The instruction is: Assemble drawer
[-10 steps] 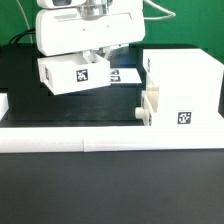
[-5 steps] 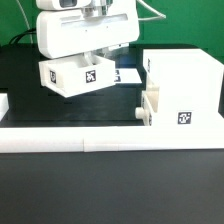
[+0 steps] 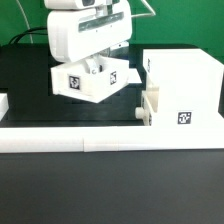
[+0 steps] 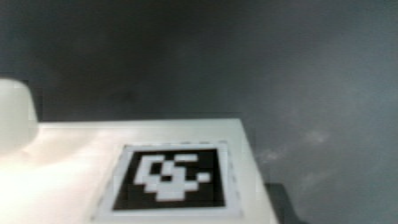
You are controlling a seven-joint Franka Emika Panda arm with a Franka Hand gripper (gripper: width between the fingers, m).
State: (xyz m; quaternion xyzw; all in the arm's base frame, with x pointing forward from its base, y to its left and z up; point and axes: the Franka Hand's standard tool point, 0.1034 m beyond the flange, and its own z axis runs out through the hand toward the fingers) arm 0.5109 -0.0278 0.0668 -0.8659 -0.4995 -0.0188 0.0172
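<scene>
The gripper [image 3: 97, 66], clamped on the second tray [image 3: 88, 84], carries it; next, align it with the shell [image 3: 185, 85] beside it.

A small white plastic drawer tray with a square tag [image 3: 88, 82] hangs above the black table [image 3: 30, 85], under the arm's white two-finger gripper [image 3: 97, 62], which seems to hold it, though the contact is hidden. To the exterior view's right stands the tall boxy white drawer shell [image 3: 183, 80], with a second small knobbed tray [image 3: 148, 107] set in its lower side. Before them runs the long low white border wall [image 3: 100, 137]. Behind the lifted tray lies the marker board [image 3: 129, 75].
</scene>
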